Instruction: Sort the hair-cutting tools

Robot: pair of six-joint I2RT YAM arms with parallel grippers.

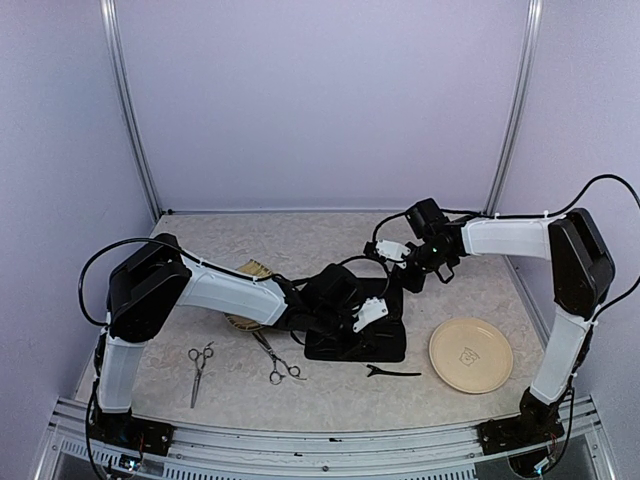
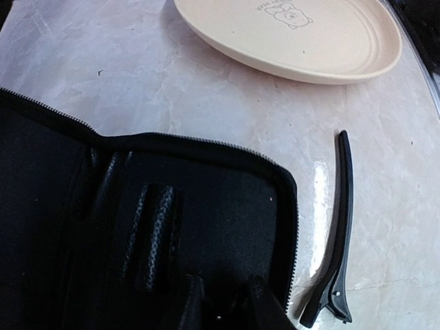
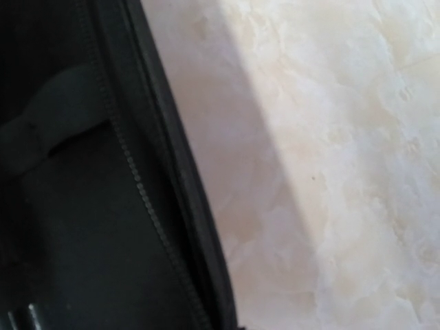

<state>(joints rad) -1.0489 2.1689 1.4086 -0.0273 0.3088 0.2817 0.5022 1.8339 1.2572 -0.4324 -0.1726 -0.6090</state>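
Marbled beige tabletop (image 1: 330, 235) fills the booth, plain lavender walls (image 1: 320, 100) behind. Nearest us we count 2 slim silver pairs. The first scissors (image 1: 200, 368) lie near-to-far, rings at the far end. The second scissors (image 1: 276, 360) angle far-left, rings nearest. 1 thin black hair clip (image 1: 392, 372) lies left-to-right, its tapered tip toward the round cream plate (image 1: 470, 355). Behind the clip, 1 black zip case (image 1: 380, 342) lies open. The left gripper (image 2: 227, 309) dips into it, and we cannot tell how its jaws stand. 1 woven bamboo tray (image 1: 255, 270) shows behind the left arm. Farthest, the right gripper (image 1: 390, 262) has its jaws closed on the case's far edge.
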